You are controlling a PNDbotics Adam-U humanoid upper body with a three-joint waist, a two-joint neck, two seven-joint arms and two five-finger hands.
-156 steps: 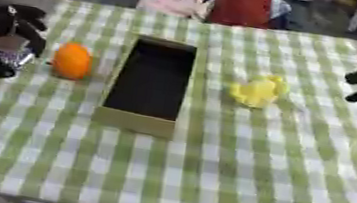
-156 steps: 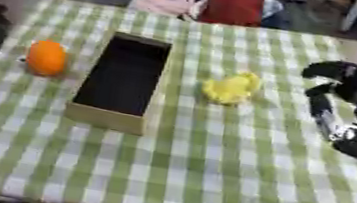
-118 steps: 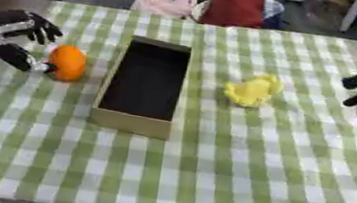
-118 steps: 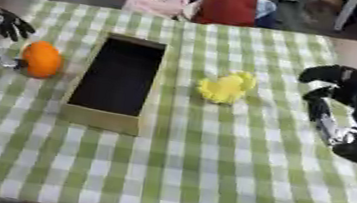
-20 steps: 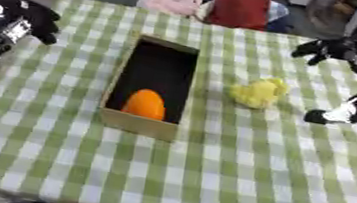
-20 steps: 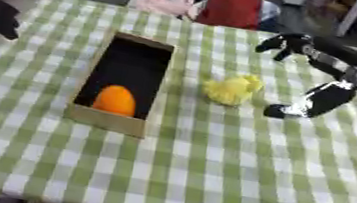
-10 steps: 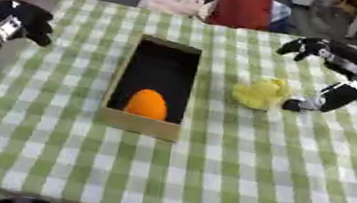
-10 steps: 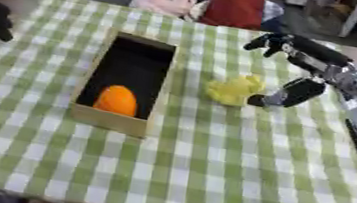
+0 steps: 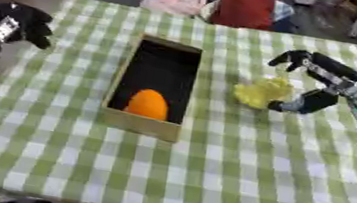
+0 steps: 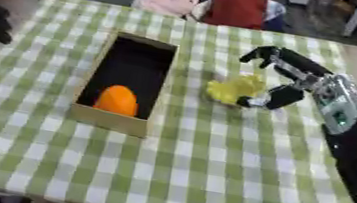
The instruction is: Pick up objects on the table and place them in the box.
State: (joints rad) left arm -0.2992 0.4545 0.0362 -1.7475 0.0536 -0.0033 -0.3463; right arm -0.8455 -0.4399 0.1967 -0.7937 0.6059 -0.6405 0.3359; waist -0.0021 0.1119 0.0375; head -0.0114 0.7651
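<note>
The right hand (image 9: 322, 82) is spread wide around the yellow toy (image 9: 261, 91). Its fingers arch over the top of the toy and its thumb (image 9: 298, 103) sits low at the toy's side, so the toy lies in the gap. I think the hand is set this way so it can close and grab the toy, but it does not hold it yet. The picture is fuzzy here, so I cannot tell if the thumb is touching the toy or is just beside it. The toy rests on the green checked cloth (image 9: 233, 172), between the hand and the box (image 9: 123, 118). The box lies to the left of the right hand, long and open on top, so things can be dropped in. One orange (image 9: 147, 104) is already inside it, near the close end. The left hand (image 9: 19, 21) is far off at the left edge of the table, with its fingers curled and nothing in them. It looks like it is waiting. So there is one box, one orange in it, and one yellow toy left to put in.
</note>
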